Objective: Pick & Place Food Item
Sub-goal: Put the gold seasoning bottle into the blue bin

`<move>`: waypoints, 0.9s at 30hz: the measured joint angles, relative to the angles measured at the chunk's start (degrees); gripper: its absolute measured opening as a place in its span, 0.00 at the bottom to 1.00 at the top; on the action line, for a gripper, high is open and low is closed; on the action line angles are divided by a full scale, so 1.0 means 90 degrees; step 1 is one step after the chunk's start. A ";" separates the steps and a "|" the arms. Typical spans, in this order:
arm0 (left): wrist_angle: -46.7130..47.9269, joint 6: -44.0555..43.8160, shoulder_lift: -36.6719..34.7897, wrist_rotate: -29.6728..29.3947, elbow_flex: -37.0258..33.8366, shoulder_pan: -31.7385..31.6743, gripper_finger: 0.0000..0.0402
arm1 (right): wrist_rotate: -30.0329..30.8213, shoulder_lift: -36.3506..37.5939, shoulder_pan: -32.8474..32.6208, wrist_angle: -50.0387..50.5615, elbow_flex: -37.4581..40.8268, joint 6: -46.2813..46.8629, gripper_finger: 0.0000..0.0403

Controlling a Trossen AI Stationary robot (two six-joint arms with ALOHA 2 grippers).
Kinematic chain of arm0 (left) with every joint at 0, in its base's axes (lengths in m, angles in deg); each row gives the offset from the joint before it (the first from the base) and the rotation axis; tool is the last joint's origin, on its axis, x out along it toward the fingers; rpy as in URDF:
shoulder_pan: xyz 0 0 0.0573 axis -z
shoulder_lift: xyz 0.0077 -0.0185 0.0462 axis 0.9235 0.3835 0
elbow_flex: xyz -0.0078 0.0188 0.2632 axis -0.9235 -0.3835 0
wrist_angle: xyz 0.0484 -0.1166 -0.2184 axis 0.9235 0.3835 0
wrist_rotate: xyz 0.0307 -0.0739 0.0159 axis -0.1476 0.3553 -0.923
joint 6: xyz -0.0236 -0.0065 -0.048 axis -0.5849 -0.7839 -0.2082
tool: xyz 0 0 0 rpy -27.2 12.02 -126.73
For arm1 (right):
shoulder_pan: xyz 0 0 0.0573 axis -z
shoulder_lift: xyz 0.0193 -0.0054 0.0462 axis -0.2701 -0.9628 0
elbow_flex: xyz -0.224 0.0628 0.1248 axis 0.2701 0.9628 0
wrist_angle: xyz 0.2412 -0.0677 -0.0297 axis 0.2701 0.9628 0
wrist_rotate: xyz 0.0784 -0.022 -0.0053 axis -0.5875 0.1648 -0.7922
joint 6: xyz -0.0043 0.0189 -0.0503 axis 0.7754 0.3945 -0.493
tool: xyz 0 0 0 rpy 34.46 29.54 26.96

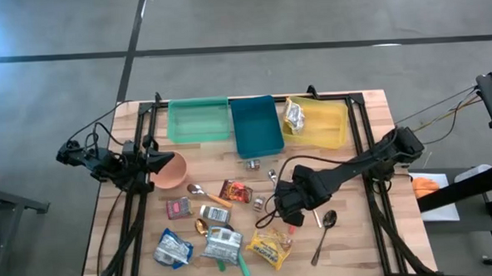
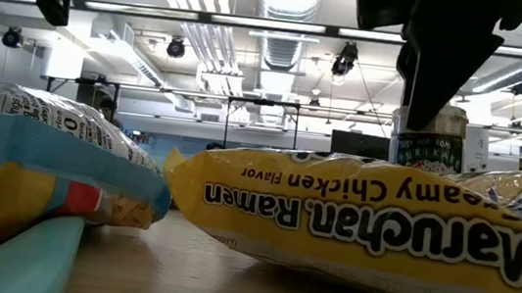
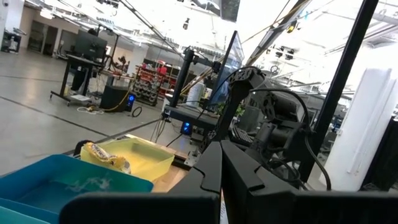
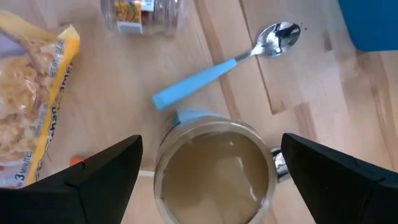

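Looking straight down, shows a wooden table (image 1: 369,108) with three bins lined along its far edge: a green bin (image 1: 199,121), a blue bin (image 1: 256,127) and a yellow bin (image 1: 324,126) with a crumpled foil packet (image 1: 295,115) inside. Places a pink bowl (image 1: 171,170) near the left edge, just beside the left gripper (image 1: 157,161), parked there above the wood. Confirms, from the left wrist view, dark fingers (image 3: 208,168) pressed together on nothing.

Scatters packets, small jars and spoons across the near half of the table. Sets the right gripper (image 1: 289,209) among them, near the table's middle, tilted steeply downward.

From the right wrist view, finds a jar (image 4: 214,177) with a tan top standing upright on the wood between two dark fingers (image 4: 93,180), spread wide to either side and not clamping it. Shows a blue-handled spoon (image 4: 217,68) lying just beyond the jar, a small jar (image 4: 142,12) on its side farther off, and a yellow ramen packet (image 4: 31,93) off to one side.

At table height, fills the foreground with the ramen packet, lettering upside down, and a blue and yellow bag (image 2: 33,160) beside it. Catches the jar behind the packet, directly beneath the dark right gripper.
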 joint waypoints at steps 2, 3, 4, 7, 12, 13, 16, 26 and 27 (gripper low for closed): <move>0.0000 0.0000 0.0002 0.0000 0.0000 0.0001 0.01 | -0.0002 0.0002 0.0018 0.0016 0.0016 0.0000 0.93; 0.0000 0.0000 0.0002 0.0000 0.0000 0.0001 0.01 | -0.0002 0.0002 0.0018 0.0052 0.0028 -0.0002 0.91; 0.0000 0.0000 0.0002 0.0000 0.0000 0.0002 0.01 | 0.0002 0.0000 0.0018 0.0058 0.0041 0.0000 0.89; 0.0000 0.0000 0.0002 0.0000 0.0000 0.0002 0.01 | 0.0000 0.0000 0.0012 0.0053 0.0044 -0.0002 0.82; 0.0000 0.0002 0.0001 0.0000 0.0000 0.0001 0.01 | 0.0000 0.0000 0.0013 0.0058 0.0046 -0.0001 0.69; 0.0000 0.0000 0.0002 0.0000 0.0000 0.0002 0.01 | 0.0000 0.0000 0.0013 0.0060 0.0046 -0.0002 0.67; 0.0000 0.0000 0.0002 0.0000 0.0000 0.0000 0.01 | 0.0000 0.0000 0.0013 0.0111 0.0046 0.0027 0.67; -0.0003 0.0000 0.0002 0.0000 0.0000 0.0000 0.01 | -0.0026 0.0005 0.0010 0.0137 0.0046 0.0198 0.67; -0.0003 0.0002 0.0002 0.0000 0.0000 0.0002 0.01 | -0.0029 0.0012 0.0010 0.0139 0.0046 0.0222 0.67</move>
